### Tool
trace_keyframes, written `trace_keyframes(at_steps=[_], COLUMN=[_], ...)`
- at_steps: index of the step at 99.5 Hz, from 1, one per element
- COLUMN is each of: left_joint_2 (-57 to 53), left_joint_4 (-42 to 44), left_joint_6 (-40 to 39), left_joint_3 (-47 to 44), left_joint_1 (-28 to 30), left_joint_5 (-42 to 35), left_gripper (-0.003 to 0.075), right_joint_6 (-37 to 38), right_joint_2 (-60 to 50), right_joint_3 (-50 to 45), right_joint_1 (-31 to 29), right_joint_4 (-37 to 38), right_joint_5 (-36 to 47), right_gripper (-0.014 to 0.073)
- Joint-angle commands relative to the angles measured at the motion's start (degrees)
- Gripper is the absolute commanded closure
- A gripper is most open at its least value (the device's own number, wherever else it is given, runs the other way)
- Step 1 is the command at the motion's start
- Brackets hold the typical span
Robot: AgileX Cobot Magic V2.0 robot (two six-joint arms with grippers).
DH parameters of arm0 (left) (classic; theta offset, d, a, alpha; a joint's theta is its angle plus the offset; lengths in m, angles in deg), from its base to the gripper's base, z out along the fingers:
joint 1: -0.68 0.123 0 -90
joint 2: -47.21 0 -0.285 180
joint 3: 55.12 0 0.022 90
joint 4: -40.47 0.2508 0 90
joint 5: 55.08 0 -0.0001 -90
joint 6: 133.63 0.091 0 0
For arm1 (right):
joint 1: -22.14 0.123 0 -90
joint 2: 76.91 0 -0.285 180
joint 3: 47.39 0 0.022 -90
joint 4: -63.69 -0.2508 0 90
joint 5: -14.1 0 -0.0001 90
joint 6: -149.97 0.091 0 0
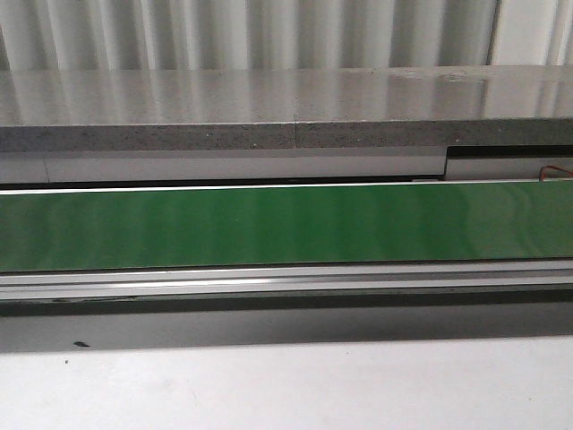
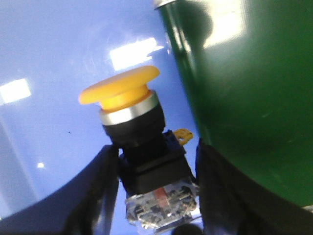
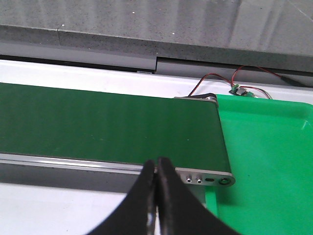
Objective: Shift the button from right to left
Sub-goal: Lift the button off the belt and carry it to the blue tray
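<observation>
Button [image 2: 134,132]: in the left gripper [image 2: 156,196], seen only in the left wrist view. Yellow cap tilted up and away from the fingers, silver collar under it, clear contact block down by the palm.
Left jaws: narrow, closed on the button's boxy black body, one dark finger [image 2: 93,196] on each flank. Grip sits on the flat sides, likely because the round cap offers no hold.
Backdrop, left: blue surface [image 2: 49,58] behind the button, with the green belt [image 2: 244,88] edge just beside it. Whether the button rests on the blue or hangs over it, I cannot tell.
Right gripper [image 3: 156,196]: jaws pressed together, holding nothing, poised over the belt's near rail [image 3: 98,164]. Reads as parked out of the way; judgement only.
Progress: the left arm holding the button suggests it is at or near the left end, with release not yet done.
Front view: belt and grey shelf [image 1: 269,107] only; no arm, no button.
Right wrist only: belt end roller, green tray [image 3: 274,156] touching that end, red and black wires [image 3: 220,81] to a small board.
Left wrist only: the grip itself and the blue surface.
Risk: tilted cap may tip the button on release.
</observation>
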Motion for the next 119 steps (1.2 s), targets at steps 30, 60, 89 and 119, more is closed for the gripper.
trace_keyframes(at_steps=[30,60,89,119], left_joint_2=[5.1,9.2,9.2,5.04], left_joint_4=[1.6,1.79,2.9,0.27], left_joint_6=[1.93,4.01,4.29,-2.63], left_joint_3=[1.6,1.6,1.86,6.06], left_joint_1=[6.99,6.98,6.87,6.75], left_joint_5=[-5.83,-7.4,-7.7,-6.93], left_gripper=[0.0594,0.0533,0.0218,0.0302], right_joint_6=[-0.42,-0.42,-0.42,-0.42], right_joint_2=[0.69,0.69,0.69,0.69], right_joint_3=[1.22,1.22,1.22,1.22], right_joint_1=[0.06,0.06,0.06,0.06], right_joint_4=[-0.04,-0.04,-0.04,-0.04], right_joint_5=[4.62,4.62,4.62,4.62], right_gripper=[0.066,0.066,0.066,0.066])
